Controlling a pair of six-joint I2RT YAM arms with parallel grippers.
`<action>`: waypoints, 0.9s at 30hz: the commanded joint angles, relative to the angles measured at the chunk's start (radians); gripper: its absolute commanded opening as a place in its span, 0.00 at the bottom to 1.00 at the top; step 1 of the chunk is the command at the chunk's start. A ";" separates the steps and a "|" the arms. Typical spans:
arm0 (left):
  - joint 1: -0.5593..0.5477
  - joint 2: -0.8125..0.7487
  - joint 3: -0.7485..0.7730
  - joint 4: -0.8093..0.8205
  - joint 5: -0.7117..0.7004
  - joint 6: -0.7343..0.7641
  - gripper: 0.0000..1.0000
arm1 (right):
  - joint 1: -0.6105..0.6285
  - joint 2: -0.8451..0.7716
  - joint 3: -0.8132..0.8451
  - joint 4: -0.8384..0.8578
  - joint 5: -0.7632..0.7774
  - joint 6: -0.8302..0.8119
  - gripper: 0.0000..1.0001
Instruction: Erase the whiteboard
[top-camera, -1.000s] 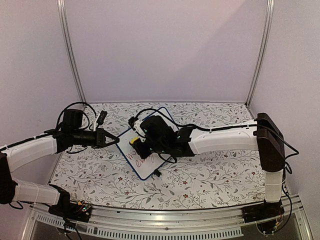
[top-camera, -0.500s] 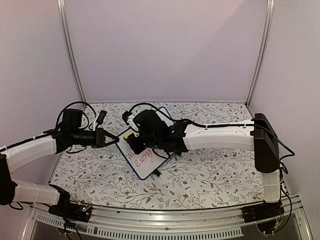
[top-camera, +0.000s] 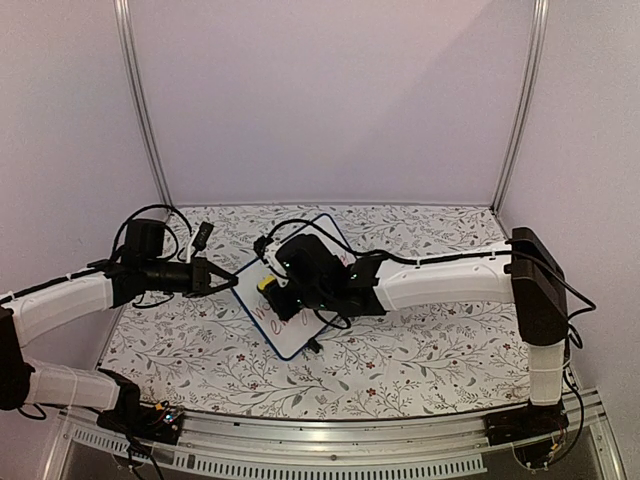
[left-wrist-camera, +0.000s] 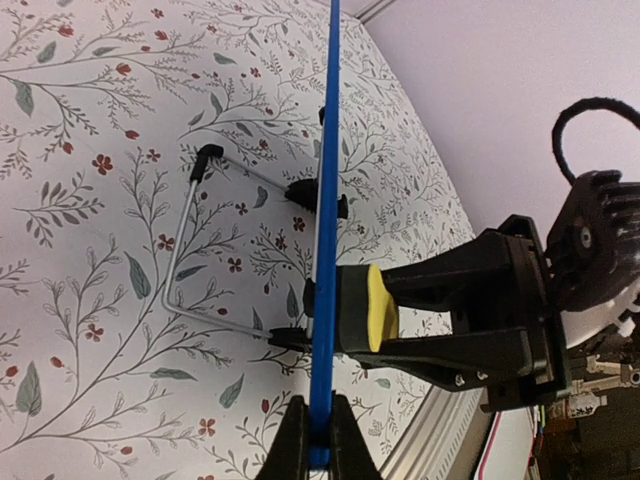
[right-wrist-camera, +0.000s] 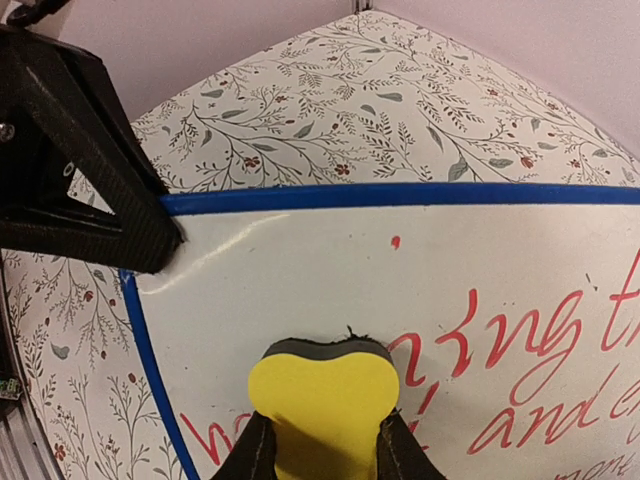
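Barely started I'd say: right gripper (right-wrist-camera: 325, 445) clamped on the yellow eraser (right-wrist-camera: 322, 390), left gripper (left-wrist-camera: 318, 430) pinching the whiteboard (right-wrist-camera: 300, 270) edge, most of its red writing (right-wrist-camera: 500, 350) unwiped.

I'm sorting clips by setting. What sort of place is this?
Probably a robot test booth, not a home: plain lilac walls framed by metal posts, a floral-print tabletop, and a left arm and right arm bolted to a metal rail.

Looking from above, the right arm (top-camera: 330, 275) covers most of the whiteboard (top-camera: 288, 338). Up close, the red handwriting (right-wrist-camera: 520, 345) runs off the frame, only partly readable, and the yellow eraser (right-wrist-camera: 322, 410) is clipped at the bottom.
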 joint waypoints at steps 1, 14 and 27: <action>-0.001 -0.028 0.008 0.039 0.064 -0.013 0.00 | -0.001 -0.023 -0.085 -0.043 0.016 0.024 0.15; -0.001 -0.032 0.007 0.041 0.066 -0.015 0.00 | -0.062 0.034 0.082 -0.055 -0.008 0.026 0.15; -0.001 -0.040 0.006 0.040 0.065 -0.015 0.00 | -0.069 0.094 0.146 -0.124 -0.008 -0.001 0.15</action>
